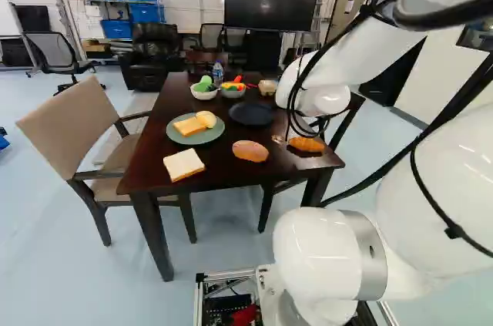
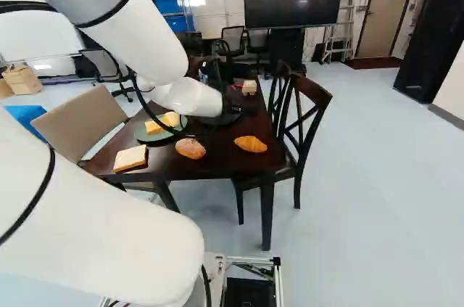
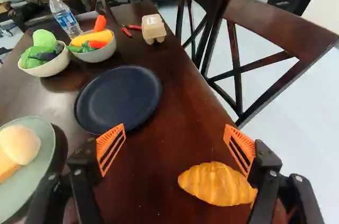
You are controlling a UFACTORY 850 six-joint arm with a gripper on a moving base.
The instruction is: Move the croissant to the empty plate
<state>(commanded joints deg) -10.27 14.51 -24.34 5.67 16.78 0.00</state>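
Your jaws (image 3: 175, 140) stand wide apart with nothing between the pads. The croissant (image 3: 216, 184) lies on the tabletop (image 3: 180, 128), off-centre towards the finger nearer the wooden chairs (image 3: 265, 65). Recommended: centre over it before descending, and turn the wrist about a quarter, since its length runs across your gap. Lower upright, pads astride its middle, then close lightly; it may roll or dent. Lift clear before heading for the dark plate (image 3: 117, 98).
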